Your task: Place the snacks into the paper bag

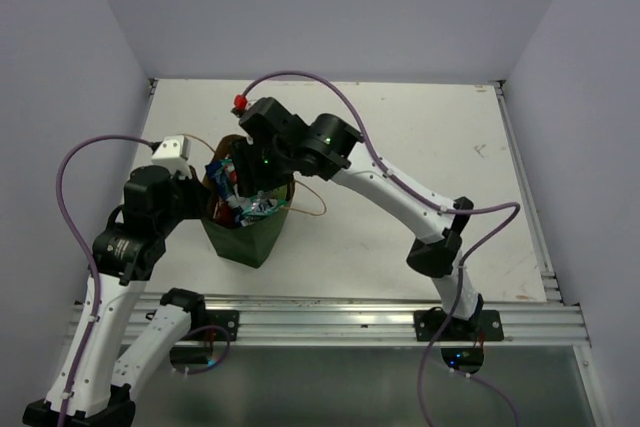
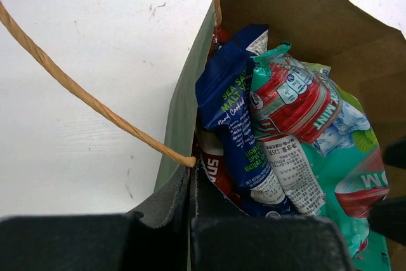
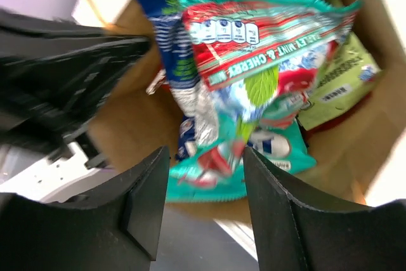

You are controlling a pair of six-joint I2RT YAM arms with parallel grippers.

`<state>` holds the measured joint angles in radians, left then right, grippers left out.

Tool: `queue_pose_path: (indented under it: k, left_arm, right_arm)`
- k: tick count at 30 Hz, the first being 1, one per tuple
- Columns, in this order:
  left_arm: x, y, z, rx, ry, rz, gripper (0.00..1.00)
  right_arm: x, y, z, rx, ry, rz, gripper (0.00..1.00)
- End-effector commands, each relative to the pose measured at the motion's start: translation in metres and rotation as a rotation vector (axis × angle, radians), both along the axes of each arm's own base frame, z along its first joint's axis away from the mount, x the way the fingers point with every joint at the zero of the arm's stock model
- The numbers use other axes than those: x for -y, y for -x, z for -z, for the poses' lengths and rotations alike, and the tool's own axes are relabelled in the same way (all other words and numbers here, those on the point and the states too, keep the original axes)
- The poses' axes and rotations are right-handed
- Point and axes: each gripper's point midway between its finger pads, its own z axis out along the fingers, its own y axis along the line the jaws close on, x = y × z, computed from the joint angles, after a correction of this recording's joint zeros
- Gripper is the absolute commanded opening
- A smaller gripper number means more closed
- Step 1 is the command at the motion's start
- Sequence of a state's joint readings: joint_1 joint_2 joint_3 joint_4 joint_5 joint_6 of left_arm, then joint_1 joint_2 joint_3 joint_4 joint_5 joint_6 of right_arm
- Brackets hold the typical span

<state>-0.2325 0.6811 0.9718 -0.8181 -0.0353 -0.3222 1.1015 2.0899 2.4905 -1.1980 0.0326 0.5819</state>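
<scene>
pinching the paper bag (image 2: 181, 112) at its near rim with the left gripper (image 2: 190, 223), jaws fully closed on the wall, likely to keep the mouth open and upright. hovering over that mouth with the right gripper (image 3: 206, 157), jaws parted, holding nothing. teal packet (image 3: 266, 36) inside, leaning on dark blue packet (image 2: 231, 112), beside pale green packet (image 3: 342, 80).

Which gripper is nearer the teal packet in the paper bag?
Right. The right gripper hangs open directly over the teal packet, a finger showing either side of its end. The left gripper is shut on the paper bag wall, off to the side.
</scene>
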Motion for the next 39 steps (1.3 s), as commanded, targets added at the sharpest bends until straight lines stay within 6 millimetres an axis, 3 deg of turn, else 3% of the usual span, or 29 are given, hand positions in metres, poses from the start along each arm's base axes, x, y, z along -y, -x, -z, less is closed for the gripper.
queue_pose_path:
  k: [1,5,17,20,34,39]
  left_arm:
    - [0.004,-0.002,-0.001,0.015,0.008,0.017,0.00]
    - [0.007,-0.004,0.000,0.013,0.016,0.028,0.00]
    - [0.007,-0.003,-0.003,0.019,0.017,0.031,0.00]
    - [0.007,-0.002,-0.002,0.018,0.017,0.031,0.00]
    - [0.009,-0.003,0.000,0.012,0.016,0.039,0.00]
    - [0.010,-0.005,0.001,0.007,0.015,0.040,0.00]
  right_arm:
    - [0.028,0.001,-0.087,0.143,-0.174,0.049,0.54]
    - [0.053,-0.004,-0.074,0.163,-0.094,0.111,0.54]
    - [0.070,-0.015,-0.003,0.144,0.117,0.167,0.52]
    - [0.078,-0.019,0.005,0.147,0.150,0.190,0.51]
    - [0.103,-0.015,-0.008,0.161,0.186,0.234,0.51]
    - [0.106,-0.014,-0.002,0.153,0.208,0.233,0.51]
